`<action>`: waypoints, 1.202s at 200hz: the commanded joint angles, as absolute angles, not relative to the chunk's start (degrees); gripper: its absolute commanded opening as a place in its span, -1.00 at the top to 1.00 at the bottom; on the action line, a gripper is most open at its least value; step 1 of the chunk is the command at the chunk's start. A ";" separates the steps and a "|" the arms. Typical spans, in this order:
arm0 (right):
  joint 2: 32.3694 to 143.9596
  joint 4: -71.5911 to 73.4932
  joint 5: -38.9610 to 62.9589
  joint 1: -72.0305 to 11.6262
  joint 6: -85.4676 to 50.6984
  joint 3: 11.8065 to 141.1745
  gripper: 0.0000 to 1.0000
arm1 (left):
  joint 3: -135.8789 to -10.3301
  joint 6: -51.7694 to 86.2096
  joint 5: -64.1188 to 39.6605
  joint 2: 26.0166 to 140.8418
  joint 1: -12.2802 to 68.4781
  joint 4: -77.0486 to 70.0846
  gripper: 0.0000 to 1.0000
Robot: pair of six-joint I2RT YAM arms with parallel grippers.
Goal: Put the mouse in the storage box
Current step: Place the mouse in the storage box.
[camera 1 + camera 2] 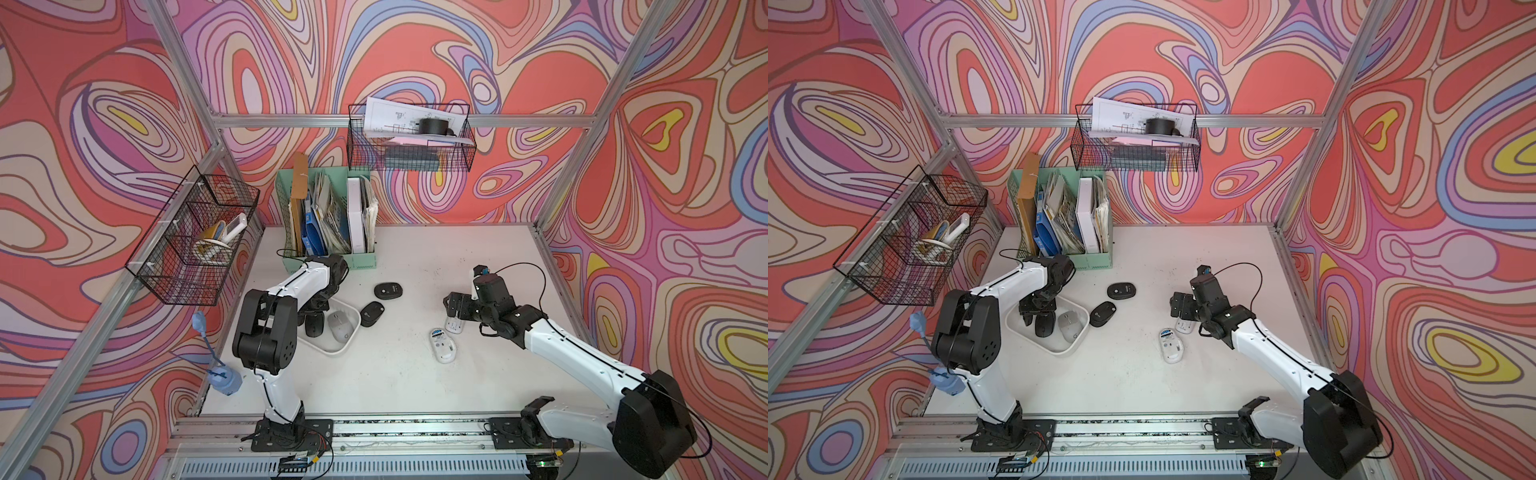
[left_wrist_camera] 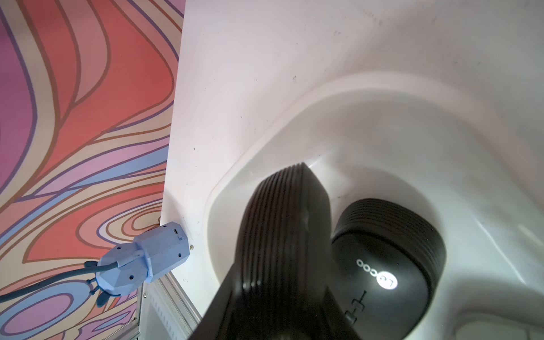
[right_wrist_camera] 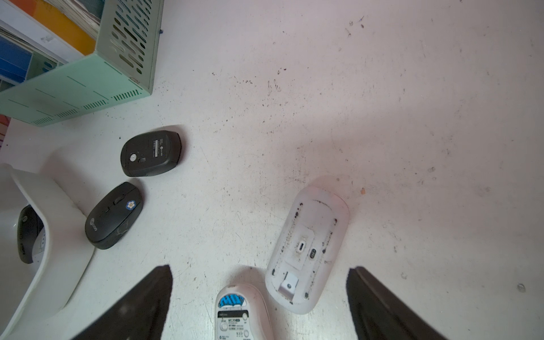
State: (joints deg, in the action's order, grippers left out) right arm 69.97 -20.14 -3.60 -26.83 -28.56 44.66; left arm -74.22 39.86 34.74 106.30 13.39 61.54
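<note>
- I see the black mouse [image 1: 314, 325] down inside the storage box [image 1: 330, 352], beside a grey mouse [image 1: 341, 328]. The box sits by the left edge of the table [image 1: 374, 386].
- My left fingers [image 2: 282, 223] are clenched on the black mouse, close to the box's rounded end wall.
- Two more black mice [image 1: 372, 312] lie just outside the box's right rim.
- My right fingers [image 3: 141, 303] are spread wide, grasping nothing, over two upturned white mice [image 3: 306, 250] toward the right edge.
- Bare table lies between them, along the near edge.
</note>
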 commanded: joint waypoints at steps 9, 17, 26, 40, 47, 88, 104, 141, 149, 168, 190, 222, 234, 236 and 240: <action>69.48 -19.46 -3.78 -27.29 -28.15 44.39 -0.89 | -73.34 41.23 35.91 108.80 12.92 59.79 0.77; 69.52 -19.49 -3.87 -27.25 -28.12 44.31 -0.89 | -72.81 41.18 35.53 109.20 12.93 58.96 0.73; 69.52 -19.51 -3.92 -27.25 -28.08 44.37 -0.89 | -72.39 41.05 34.83 109.79 12.93 58.31 0.68; 69.52 -19.51 -3.87 -27.25 -28.11 44.31 -0.89 | -72.06 41.05 33.94 110.33 12.92 57.57 0.60; 69.52 -19.51 -3.87 -27.25 -28.11 44.22 -0.89 | -71.61 40.88 33.42 110.26 12.92 57.05 0.55; 69.96 -19.25 -3.56 -27.25 -28.29 44.37 -0.89 | -69.96 39.90 30.80 108.32 13.65 54.45 0.01; 70.18 -19.16 -3.52 -27.25 -28.30 44.47 -0.89 | -70.38 39.74 30.39 108.57 14.47 54.49 -0.03; 70.20 -19.34 -3.54 -27.27 -28.30 44.91 -0.89 | -71.21 39.67 29.93 107.96 17.29 54.44 -0.22; 70.11 -19.42 -3.60 -27.23 -28.30 45.05 -0.89 | -70.97 39.63 29.68 107.43 17.90 53.85 -0.23; 70.08 -19.42 -3.58 -27.25 -28.24 45.09 -0.90 | -71.34 39.65 28.69 107.93 18.15 53.71 -0.12; 70.13 -19.47 -3.52 -27.25 -28.30 45.14 -0.89 | -72.23 39.99 28.65 109.58 18.43 54.58 -0.08; 69.96 -19.51 -3.49 -27.25 -28.34 45.09 -0.89 | -71.81 40.11 27.98 107.15 19.45 53.94 -0.28; 70.01 -19.51 -3.47 -27.25 -28.37 45.17 -0.89 | -71.89 40.09 27.41 105.66 19.55 54.02 -0.30; 70.04 -19.51 -3.51 -27.25 -28.34 45.17 -0.89 | -71.96 40.12 27.35 105.43 19.54 54.13 -0.31; 70.13 -19.57 -3.51 -27.25 -28.31 45.26 -0.90 | -71.98 40.04 27.00 104.93 19.59 54.12 -0.33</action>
